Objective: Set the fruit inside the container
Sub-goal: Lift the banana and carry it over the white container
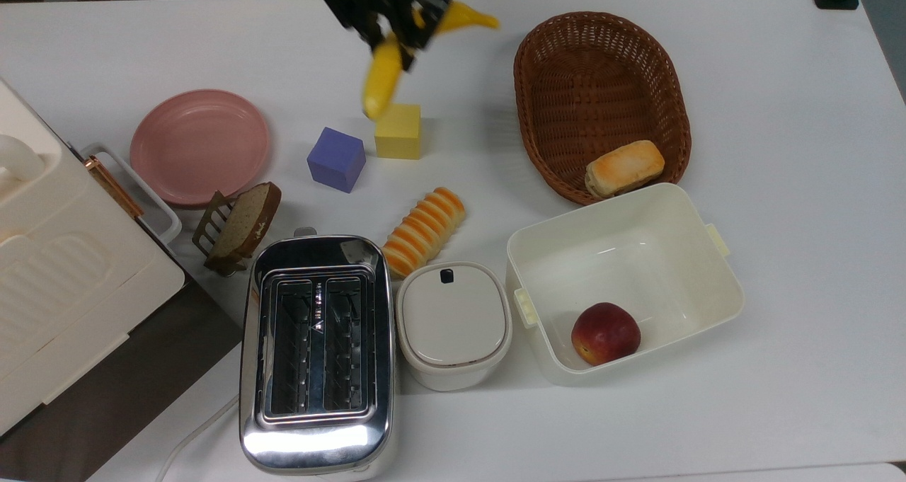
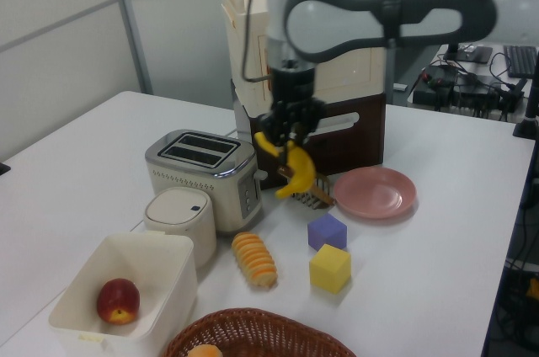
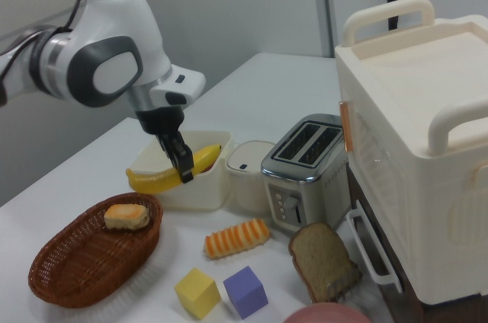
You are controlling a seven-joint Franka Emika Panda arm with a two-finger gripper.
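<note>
A robot gripper [image 3: 185, 171] clamps a yellow banana [image 3: 172, 171] in mid-air, in front of a cream-white tub [image 3: 200, 188], above a wicker basket [image 3: 84, 262] holding 1 bread roll [image 3: 126, 216].

- An office or lab room set up as a mock kitchen.
- Grey partition walls [image 2: 59, 29] enclose it; a monitor [image 2: 462, 3] and keyboard [image 2: 522, 50] sit on desks behind.
- The white surface [image 1: 793, 149] carries a toaster [image 1: 316, 354] and coloured blocks [image 1: 398, 131].

Mirror-polished metal toaster [image 1: 316, 351], rough woven wicker basket [image 1: 601, 100], seemingly smooth plastic container [image 1: 715, 294].
</note>
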